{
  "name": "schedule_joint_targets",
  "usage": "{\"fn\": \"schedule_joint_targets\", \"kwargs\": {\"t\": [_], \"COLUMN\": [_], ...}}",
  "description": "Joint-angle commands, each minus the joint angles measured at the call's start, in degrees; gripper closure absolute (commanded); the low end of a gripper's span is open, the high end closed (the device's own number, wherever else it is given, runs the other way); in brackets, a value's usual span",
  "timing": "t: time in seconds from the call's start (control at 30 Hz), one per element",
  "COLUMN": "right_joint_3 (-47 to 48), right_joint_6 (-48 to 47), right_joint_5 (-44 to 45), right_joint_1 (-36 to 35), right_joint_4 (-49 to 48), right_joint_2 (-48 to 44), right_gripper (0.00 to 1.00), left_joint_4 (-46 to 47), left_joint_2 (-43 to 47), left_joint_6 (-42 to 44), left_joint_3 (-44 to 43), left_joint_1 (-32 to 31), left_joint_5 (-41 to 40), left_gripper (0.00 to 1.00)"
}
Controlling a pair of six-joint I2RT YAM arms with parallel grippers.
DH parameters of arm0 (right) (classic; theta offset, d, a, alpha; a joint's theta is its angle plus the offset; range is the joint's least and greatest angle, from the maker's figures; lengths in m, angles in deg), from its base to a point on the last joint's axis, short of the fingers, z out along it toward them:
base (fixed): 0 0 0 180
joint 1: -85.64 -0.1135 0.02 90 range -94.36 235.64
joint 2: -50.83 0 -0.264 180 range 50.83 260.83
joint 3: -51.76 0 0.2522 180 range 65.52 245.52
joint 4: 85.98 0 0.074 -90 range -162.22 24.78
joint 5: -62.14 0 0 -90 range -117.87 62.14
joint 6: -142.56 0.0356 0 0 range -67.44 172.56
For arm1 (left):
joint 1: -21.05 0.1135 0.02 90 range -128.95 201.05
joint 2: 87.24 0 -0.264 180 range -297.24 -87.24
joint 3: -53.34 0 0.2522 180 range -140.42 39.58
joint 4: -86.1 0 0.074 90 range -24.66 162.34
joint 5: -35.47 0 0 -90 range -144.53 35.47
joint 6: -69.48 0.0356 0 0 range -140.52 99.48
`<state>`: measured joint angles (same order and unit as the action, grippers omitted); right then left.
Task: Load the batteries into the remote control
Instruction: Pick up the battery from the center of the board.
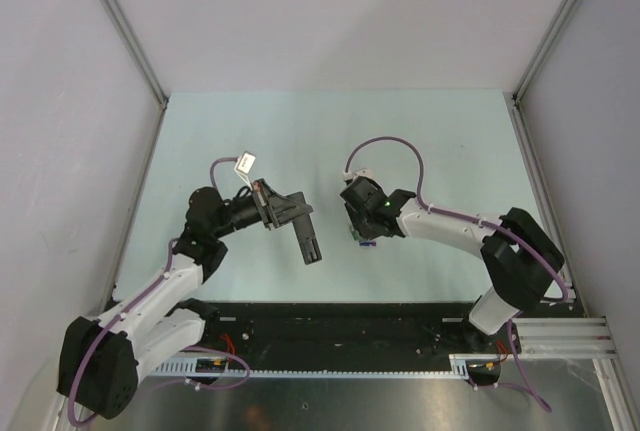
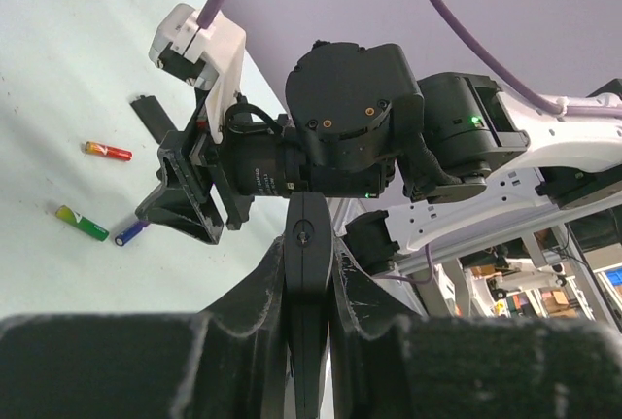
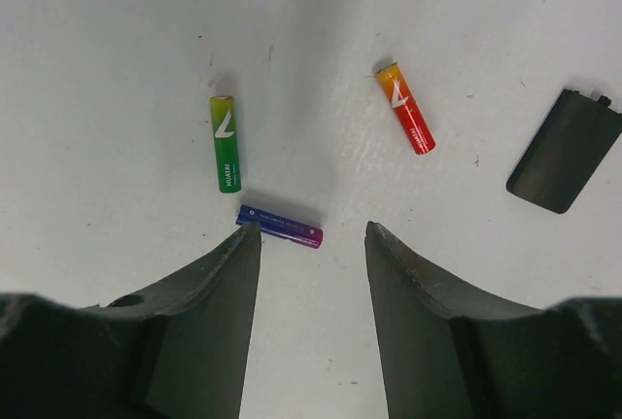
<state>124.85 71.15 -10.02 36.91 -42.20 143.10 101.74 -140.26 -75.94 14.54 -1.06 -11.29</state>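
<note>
The left gripper (image 2: 309, 288) is clenching the remote control (image 2: 309, 244) edge-on between its fingers, and the remote is pointing toward the near edge of the table. The right gripper (image 3: 313, 230) is hanging over the table (image 3: 97, 30) with its jaws standing apart and nothing between them. Just ahead of its fingertips, the blue-purple battery (image 3: 279, 226) is lying crosswise. Beyond it, the green battery (image 3: 224, 144) and the red battery (image 3: 405, 108) are lying well apart, and a black cover (image 3: 564, 150) is resting off to one side.
</note>
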Motion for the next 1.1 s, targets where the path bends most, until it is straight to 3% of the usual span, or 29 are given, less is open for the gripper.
{"fn": "schedule_joint_targets", "kwargs": {"t": [0.0,0.37,0.63,0.8,0.93,1.07], "right_joint_3": [0.17,-0.62,-2.01,-3.61,-2.99,-1.51], "right_joint_6": [2.23,6.37,5.85,1.72,-0.83,-1.27], "right_joint_5": [3.07,8.26,7.2,-2.36,-3.17,-5.19], "right_joint_1": [0.04,1.27,7.76,11.72,12.17,13.48], "right_joint_4": [-2.07,-1.02,-4.25,-10.86,-12.09,-12.88], "right_joint_2": [-1.47,-9.38,-11.05,-10.8,-6.94,-1.59], "right_gripper": [0.49,0.48,0.49,0.49,0.48,0.64], "left_joint_4": [1.62,1.62,1.62,1.7,1.62,1.62], "left_joint_2": [1.07,1.95,1.6,1.86,1.6,1.25], "left_joint_6": [1.54,2.95,2.86,2.86,2.77,2.68], "left_joint_3": [0.16,-0.19,-0.36,-0.1,-0.19,-0.28], "left_joint_1": [0.05,0.05,0.05,0.05,0.05,0.05], "left_joint_5": [-0.44,1.41,0.88,0.61,1.05,1.67], "left_gripper": [1.0,1.0,1.0,1.0,1.0,1.0]}}
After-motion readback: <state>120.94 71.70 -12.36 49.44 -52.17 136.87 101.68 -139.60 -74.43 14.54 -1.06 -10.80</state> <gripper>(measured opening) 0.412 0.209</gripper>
